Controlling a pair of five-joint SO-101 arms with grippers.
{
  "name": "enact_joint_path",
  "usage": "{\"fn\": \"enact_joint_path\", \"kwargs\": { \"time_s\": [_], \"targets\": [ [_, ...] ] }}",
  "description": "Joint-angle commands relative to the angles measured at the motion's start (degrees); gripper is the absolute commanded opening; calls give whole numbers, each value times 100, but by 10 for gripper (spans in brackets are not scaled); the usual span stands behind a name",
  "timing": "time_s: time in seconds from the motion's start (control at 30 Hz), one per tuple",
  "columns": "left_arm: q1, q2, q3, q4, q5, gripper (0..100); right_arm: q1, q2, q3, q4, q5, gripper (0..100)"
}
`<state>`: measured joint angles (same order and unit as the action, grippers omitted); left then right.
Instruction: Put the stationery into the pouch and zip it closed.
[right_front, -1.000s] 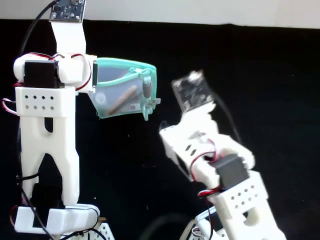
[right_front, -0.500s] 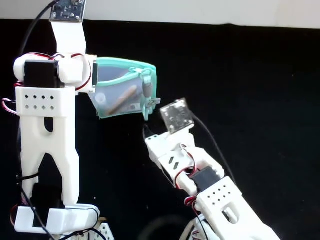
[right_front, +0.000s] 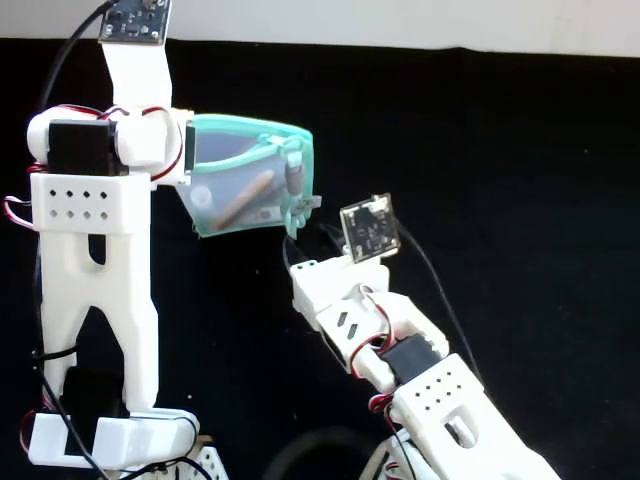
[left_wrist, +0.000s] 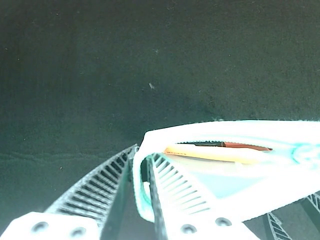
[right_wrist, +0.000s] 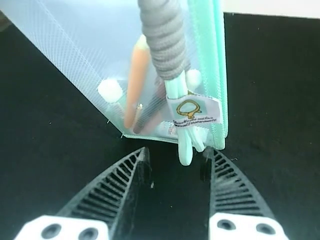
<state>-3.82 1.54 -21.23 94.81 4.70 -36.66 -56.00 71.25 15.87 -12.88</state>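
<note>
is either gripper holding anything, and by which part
The left gripper clamps the pouch by its end edge; the right gripper is open, holding nothing.

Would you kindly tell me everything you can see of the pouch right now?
The pouch is a translucent, mesh-like plastic bag edged in mint green. The left pincer is shut on one end, holding it over the black cloth. Its toothed mouth gapes, unzipped. An orange pencil-like stick shows through the wall, and a grey ribbed item runs along the green edge. A mint pull cord with a small label hangs from the far corner, between the open right pincer's fingers, apparently untouched.
</note>
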Motion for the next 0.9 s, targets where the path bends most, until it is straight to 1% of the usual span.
{"fn": "enact_joint_path", "kwargs": {
  "time_s": [0.0, 0.17, 0.27, 0.4, 0.47, 0.63, 0.87],
  "targets": [
    [-4, 347, 110, 18, -26, 7, -40, 40, -22, -470, 0, 180],
    [-4, 347, 110, 26, -26, 7, -31, 664, -31, -1174, 0, 180],
    [-4, 347, 110, 26, -26, 7, -22, 901, -31, -1358, 0, 180],
    [-4, 347, 110, 26, -26, 7, -13, 1024, -31, -1358, 9, 180],
    [-4, 347, 110, 26, -26, 7, 101, 1042, -31, -1358, 9, 180],
    [-4, 347, 110, 26, -26, 7, 391, 1059, -31, -1358, 466, 180],
    [-4, 347, 92, 26, -26, 7, 215, 1059, -40, -1358, 457, 180]
  ]
}}
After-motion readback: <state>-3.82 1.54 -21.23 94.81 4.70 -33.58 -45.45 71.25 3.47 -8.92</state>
